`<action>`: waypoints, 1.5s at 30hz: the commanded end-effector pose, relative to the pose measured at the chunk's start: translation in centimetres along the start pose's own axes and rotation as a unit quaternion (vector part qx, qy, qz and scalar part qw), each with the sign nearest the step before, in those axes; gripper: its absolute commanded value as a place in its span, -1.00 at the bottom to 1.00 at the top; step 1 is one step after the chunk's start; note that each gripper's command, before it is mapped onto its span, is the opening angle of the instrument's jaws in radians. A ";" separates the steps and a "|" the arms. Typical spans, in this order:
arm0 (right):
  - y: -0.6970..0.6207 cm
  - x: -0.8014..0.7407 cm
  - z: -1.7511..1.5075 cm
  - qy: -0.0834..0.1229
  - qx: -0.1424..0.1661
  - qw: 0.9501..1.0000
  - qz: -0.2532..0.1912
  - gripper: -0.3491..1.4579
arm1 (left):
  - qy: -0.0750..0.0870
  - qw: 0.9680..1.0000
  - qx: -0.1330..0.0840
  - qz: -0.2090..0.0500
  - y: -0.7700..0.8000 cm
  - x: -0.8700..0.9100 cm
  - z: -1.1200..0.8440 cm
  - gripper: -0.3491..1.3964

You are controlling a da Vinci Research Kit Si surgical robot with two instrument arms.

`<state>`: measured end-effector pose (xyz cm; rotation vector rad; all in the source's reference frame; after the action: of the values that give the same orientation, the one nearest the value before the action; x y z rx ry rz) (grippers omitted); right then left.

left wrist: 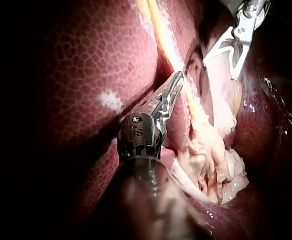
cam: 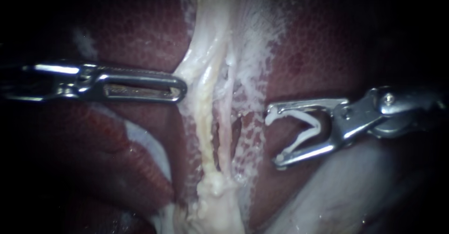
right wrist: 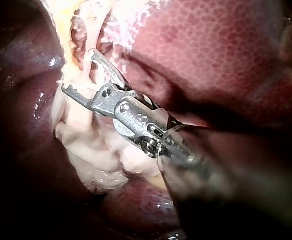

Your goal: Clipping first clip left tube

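Observation:
Two pale tubes run down the middle of the endoscope view with a dark slit between them: the yellowish left tube [cam: 203, 119] and the pinker right tube [cam: 226, 117]. My left instrument [cam: 178, 91] comes in level, its jaws shut on the edge of the pale tissue [cam: 189, 82] beside the left tube. My right instrument [cam: 273, 138] stands apart to the right of both tubes. Its jaws are spread wide with an open white clip [cam: 292, 114] seated between them, mouth toward the tubes. In the left wrist view my left instrument [left wrist: 174, 80] lies beside the yellow tube [left wrist: 168, 42].
Dark red liver [cam: 140, 28] lies on both sides of the strands. A lump of ragged white tissue [cam: 215, 192] sits where the tubes meet low down. Smooth greyish tissue [cam: 355, 192] lies under my right instrument's shaft.

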<state>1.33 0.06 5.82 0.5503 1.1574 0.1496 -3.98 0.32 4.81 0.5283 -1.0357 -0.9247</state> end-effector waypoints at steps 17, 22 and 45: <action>-0.05 -0.33 0.80 -0.006 0.022 1.000 0.018 0.05 | -0.003 1.000 0.000 -0.001 -0.16 -0.03 -0.07 -1.00; 0.01 -0.36 0.84 -0.006 0.021 1.000 0.018 0.05 | -0.004 1.000 0.000 0.000 -0.20 -0.03 -0.06 -1.00; -0.11 -0.49 1.38 -0.013 0.043 0.998 0.036 0.04 | -0.004 1.000 0.000 -0.001 -0.22 -0.03 -0.05 -1.00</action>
<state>2.39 -0.70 6.57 0.6777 1.1223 0.1511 -4.03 0.23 4.59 0.5253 -1.0425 -0.9277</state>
